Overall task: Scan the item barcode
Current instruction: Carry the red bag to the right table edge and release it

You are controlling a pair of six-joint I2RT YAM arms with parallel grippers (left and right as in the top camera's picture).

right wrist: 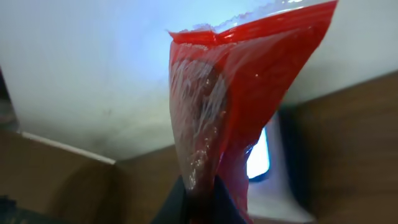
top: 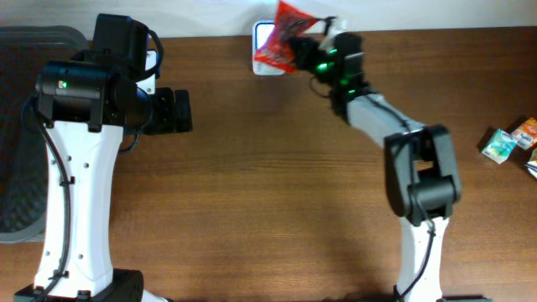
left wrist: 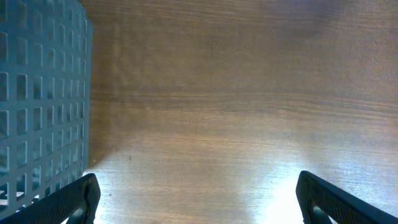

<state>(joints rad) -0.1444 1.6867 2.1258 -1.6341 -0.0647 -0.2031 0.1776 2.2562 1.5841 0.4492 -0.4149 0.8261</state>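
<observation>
The middle of the counter (top: pixel 277 168) lies bare from where I stand, a broad run of wood between the two arms with room to swing either way. A grey lattice basket (left wrist: pixel 37 93) stands at the left edge. The left end effector (top: pixel 174 111) hangs near it over bare wood, its jaws spread as wide as they go and nothing between them. Over at the right edge a few small cartons (top: pixel 503 144) lie well apart from both arms.

The right arm reaches across to the far edge, where the counter meets a pale wall (right wrist: pixel 93 74). A white scanner (top: pixel 260 50) sits there against the back edge with its window lit. The right end effector (right wrist: pixel 198 193) is pinched tight on one end of a red packet (right wrist: pixel 230 99), and the packet's crimped end points away from the fingers. Seen from above, the packet overlaps the scanner's right side. I cannot tell whether it touches the scanner or hangs just clear of it.
</observation>
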